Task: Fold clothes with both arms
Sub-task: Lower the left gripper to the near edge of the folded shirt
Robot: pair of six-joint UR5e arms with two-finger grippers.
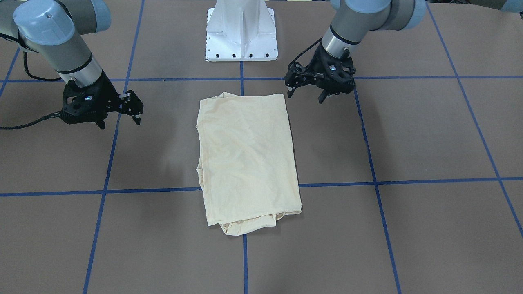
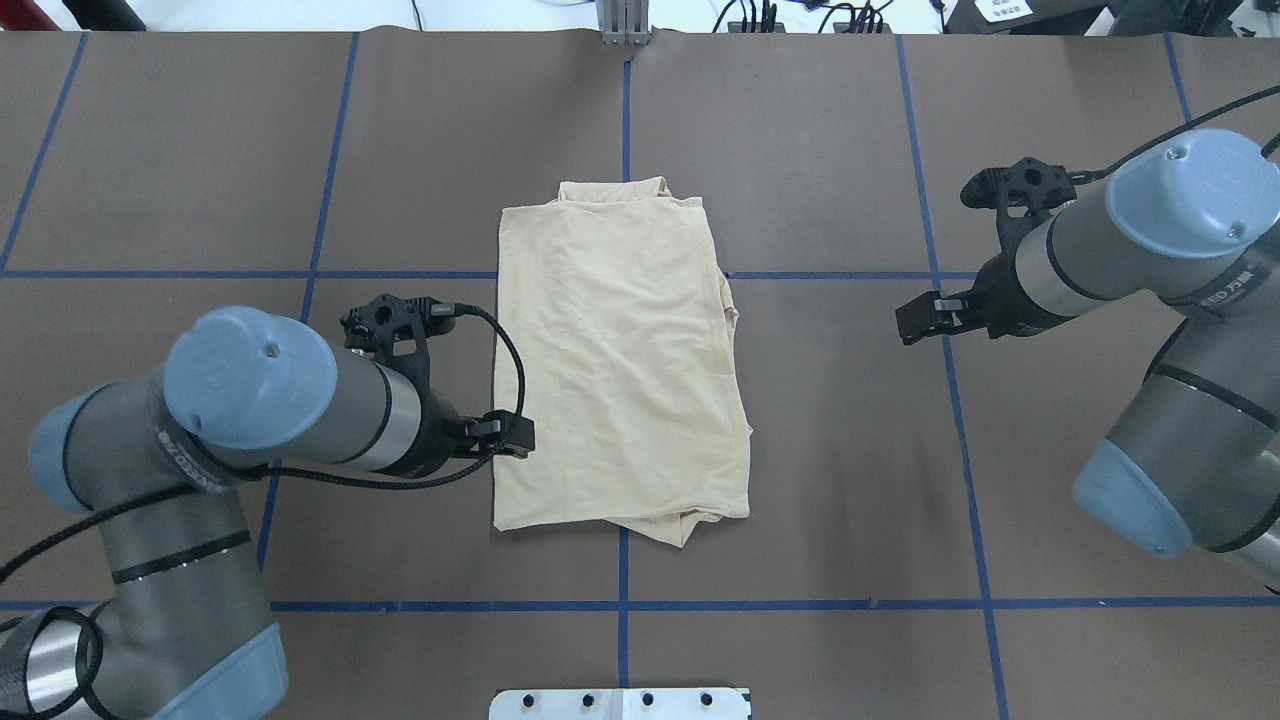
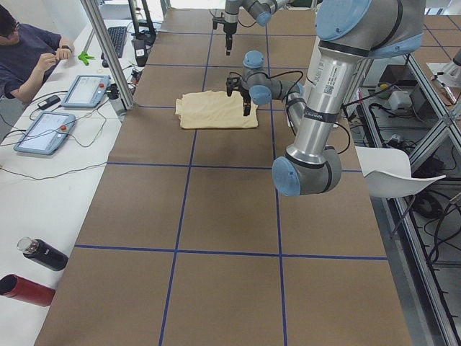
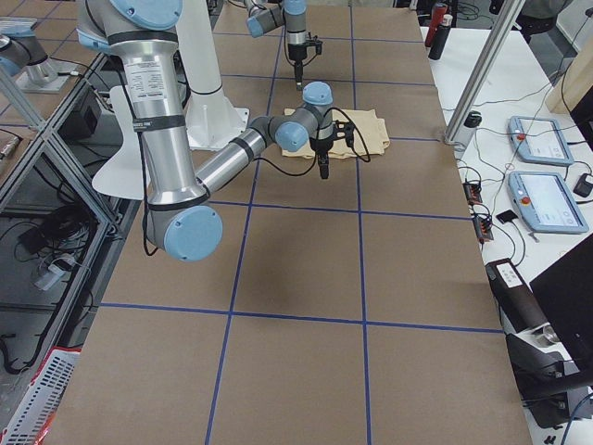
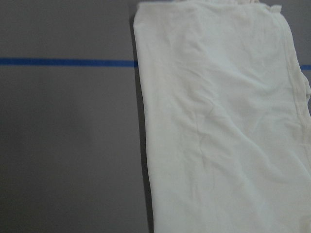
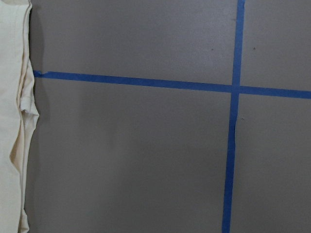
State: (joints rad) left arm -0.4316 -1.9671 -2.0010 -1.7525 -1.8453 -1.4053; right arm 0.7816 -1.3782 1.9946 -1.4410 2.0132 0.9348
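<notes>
Bright, even light from above. Soft, faint shadows lie on the counter [image 1: 429,134] beside the shirt [image 1: 245,155]. The left wrist view is dimmer, greyish and slightly soft.

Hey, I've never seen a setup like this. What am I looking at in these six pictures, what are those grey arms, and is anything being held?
These are two jointed robot arms by a white base, working over a brown table marked with blue tape. One picture faces the robot, so its left gripper appears on the right and its right gripper on the left. One looks down from behind it, two look along the table from its ends, and two come from small cameras on the wrists. A cream T-shirt, folded into a rough rectangle, lies flat in the middle. Both grippers are open, hang over the table on either side of the shirt, and hold nothing.
</notes>
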